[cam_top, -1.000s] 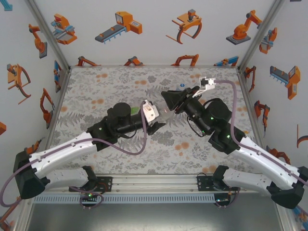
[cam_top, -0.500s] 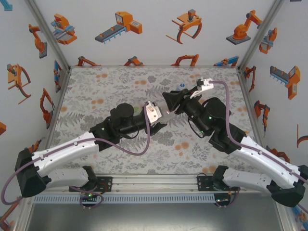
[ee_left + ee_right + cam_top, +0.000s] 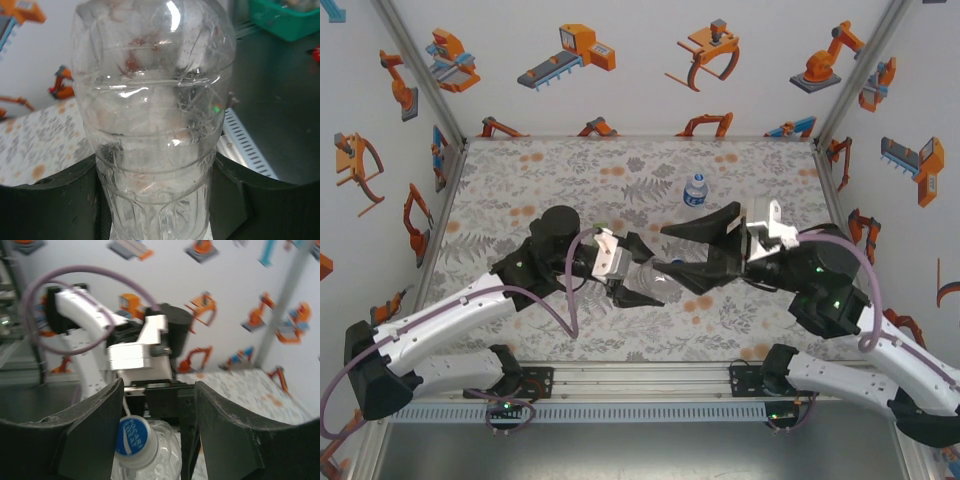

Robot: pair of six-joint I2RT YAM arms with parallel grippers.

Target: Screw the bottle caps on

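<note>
White walls with orange robot-arm stickers, floral mat [image 3: 520, 180] covering the counter. Left gripper [image 3: 642, 275] is near the middle of the mat, clamped on the clear bottle [image 3: 660, 283]. In the left wrist view the bottle body [image 3: 155, 125] sits tight between both fingers [image 3: 50, 205], touching each side. The bottle is tipped sideways, neck pointing toward the right arm. Can't tell if it is touching the mat.

Right gripper [image 3: 672, 252] faces the left one, jaws parted around the bottle's neck end. In the right wrist view the bottle cap [image 3: 132, 437], white with a blue printed top, sits on the neck of the clear bottle between the two fingers [image 3: 225, 430]. It is close to the finger on the left of that view with a clear gap to the other, so there is no grip on it.

Blue-label bottle [image 3: 696, 189] stands upright farther back on the mat, white cap on top, apart from both grippers.
</note>
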